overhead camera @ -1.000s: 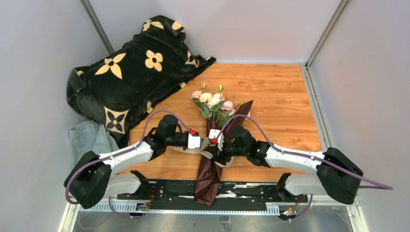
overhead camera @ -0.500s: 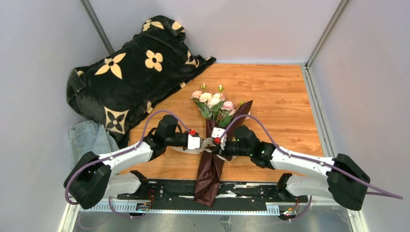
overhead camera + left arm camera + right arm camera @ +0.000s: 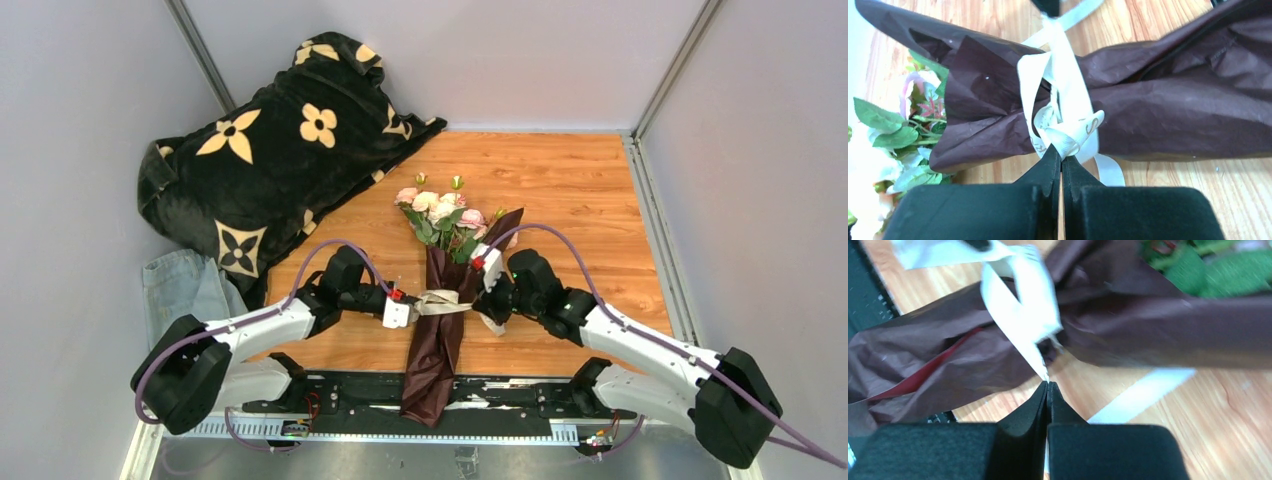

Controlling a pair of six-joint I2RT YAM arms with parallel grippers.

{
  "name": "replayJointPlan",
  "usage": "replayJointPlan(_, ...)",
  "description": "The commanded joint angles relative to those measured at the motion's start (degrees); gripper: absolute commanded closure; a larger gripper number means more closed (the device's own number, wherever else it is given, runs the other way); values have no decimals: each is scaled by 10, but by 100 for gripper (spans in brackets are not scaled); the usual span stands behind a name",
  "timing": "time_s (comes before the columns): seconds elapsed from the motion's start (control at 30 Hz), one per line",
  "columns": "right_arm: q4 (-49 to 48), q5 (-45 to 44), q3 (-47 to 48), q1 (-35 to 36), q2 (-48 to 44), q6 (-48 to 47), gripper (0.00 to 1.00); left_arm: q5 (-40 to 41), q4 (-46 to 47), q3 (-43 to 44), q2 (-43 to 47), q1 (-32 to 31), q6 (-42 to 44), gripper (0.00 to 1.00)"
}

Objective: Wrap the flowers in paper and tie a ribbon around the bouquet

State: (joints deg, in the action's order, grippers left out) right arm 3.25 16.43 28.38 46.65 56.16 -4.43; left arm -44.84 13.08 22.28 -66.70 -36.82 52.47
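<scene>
Your left gripper (image 3: pixel 1062 159) and right gripper (image 3: pixel 1047 385) each pinch the soft, likely slippery ribbon (image 3: pixel 1070 85); grip close to the knot (image 3: pixel 1060 120) ahead.

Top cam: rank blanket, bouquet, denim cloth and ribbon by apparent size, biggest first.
1. black blanket: clearly the largest.
2. bouquet: clearly larger than the denim cloth.
3. denim cloth. The bouquet is long and narrow, and the cloth is partly covered.
4. ribbon: smallest, a thin band around the bouquet.
</scene>
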Motion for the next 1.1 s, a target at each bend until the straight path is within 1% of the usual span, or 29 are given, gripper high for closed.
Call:
replayJointPlan(0.0, 35, 31, -1, -67, -12, 68, 100, -22, -49, -14, -10, 4, 131, 100)
replayJointPlan(0.07, 27, 32, -3, -73, -8, 71, 100, -32, -68, -20, -10, 4, 185, 100)
replayJointPlan(0.2, 10, 61, -1, -73, 15, 69, 100, -39, -76, -22, -11, 4, 214, 100)
replayJointPlan(0.27, 4, 63, -1, -73, 18, 65, 100, -38, -109, -21, -9, 4, 257, 97)
replayJointPlan(0.3, -1, 65, -2, -73, 18, 63, 100, -35, -146, -21, -6, 4, 292, 93)
replayJointPlan(0.33, -7, 72, -3, -73, 18, 61, 100, -35, -188, -18, -4, 4, 345, 88)
replayJointPlan(0.4, -21, 96, -5, -72, 18, 59, 100, -27, -276, -14, 5, 4, 447, 71)
replayJointPlan(0.43, -23, 110, -5, -72, 20, 59, 100, -18, -318, -13, 12, 4, 495, 59)
replayJointPlan(0.47, -24, 116, -5, -71, 21, 58, 100, -14, -338, -10, 21, 4, 511, 54)
replayJointPlan(0.5, -23, 121, -6, -71, 23, 56, 100, -2, -357, -7, 30, 4, 528, 46)
replayJointPlan(0.63, -26, 127, -9, -68, 27, 51, 100, 35, -410, 9, 64, 4, 537, 35)
replayJointPlan(0.73, -27, 132, -5, -65, 29, 49, 100, 78, -460, 14, 90, 4, 555, 31)
replayJointPlan(0.8, -23, 133, -1, -61, 30, 47, 100, 115, -472, 12, 108, 4, 566, 29)
replayJointPlan(0.83, -23, 132, 0, -59, 30, 47, 100, 132, -458, 10, 117, 5, 555, 29)
replayJointPlan(0.87, -23, 132, 0, -56, 29, 47, 100, 142, -431, 12, 121, 5, 523, 29)
replayJointPlan(0.9, -23, 132, 1, -54, 28, 47, 100, 141, -392, 18, 120, 5, 451, 29)
replayJointPlan(0.97, -27, 131, 0, -48, 27, 47, 100, 121, -299, 54, 100, 5, 296, 33)
replayJointPlan(1.0, -27, 130, -1, -46, 27, 47, 100, 109, -250, 84, 80, 5, 179, 36)
replayJointPlan(1.03, -45, 130, -2, -44, 28, 50, 100, 96, -200, 108, 56, 5, 17, 41)
replayJointPlan(1.07, -54, 130, -4, -44, 27, 53, 100, 93, -135, 120, 38, 5, -101, 51)
